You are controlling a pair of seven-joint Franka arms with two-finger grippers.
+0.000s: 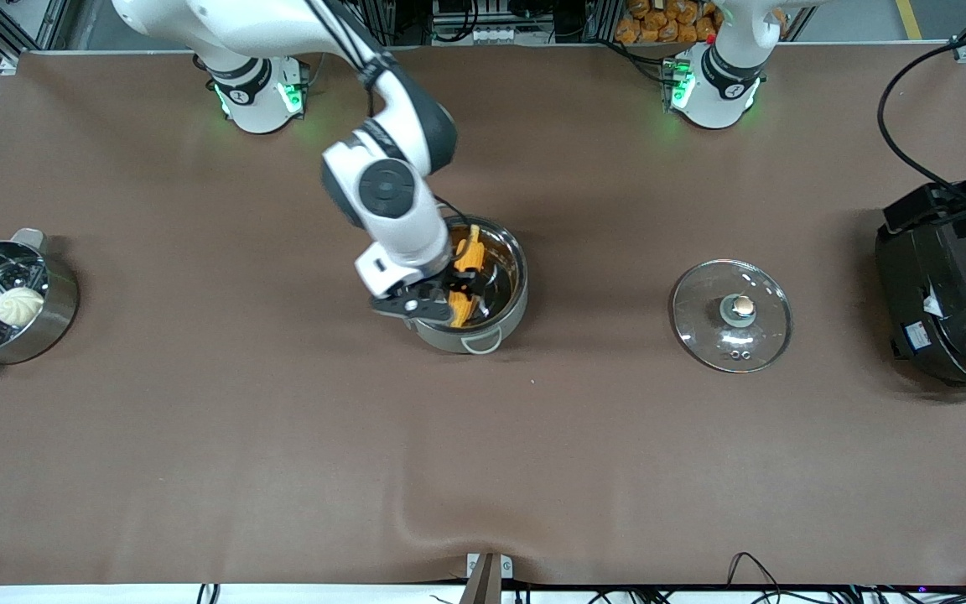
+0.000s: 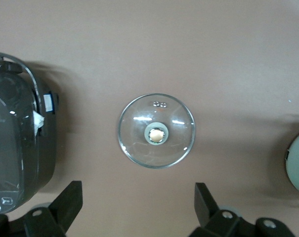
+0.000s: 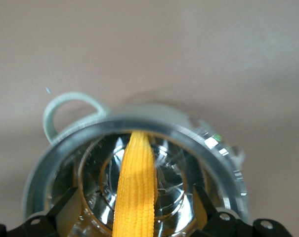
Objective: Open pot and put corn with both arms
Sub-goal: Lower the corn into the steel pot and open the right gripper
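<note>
The steel pot [image 1: 510, 267] stands uncovered at mid table. The yellow corn [image 1: 468, 252] lies inside it, and one end leans up at the rim. My right gripper [image 1: 443, 299] hangs low over the pot. In the right wrist view the corn [image 3: 134, 192] runs between its open fingers [image 3: 67, 212] with a gap on each side, inside the pot's rim [image 3: 154, 121]. The glass lid [image 1: 731, 315] lies knob up on the table toward the left arm's end. My left gripper [image 2: 138, 207] is open and empty, high over the lid [image 2: 156, 131].
A steel steamer pot [image 1: 47, 312] with a white bun stands at the right arm's end of the table. A large black rice cooker [image 1: 948, 294] stands at the left arm's end, beside the lid, and also shows in the left wrist view [image 2: 16, 148].
</note>
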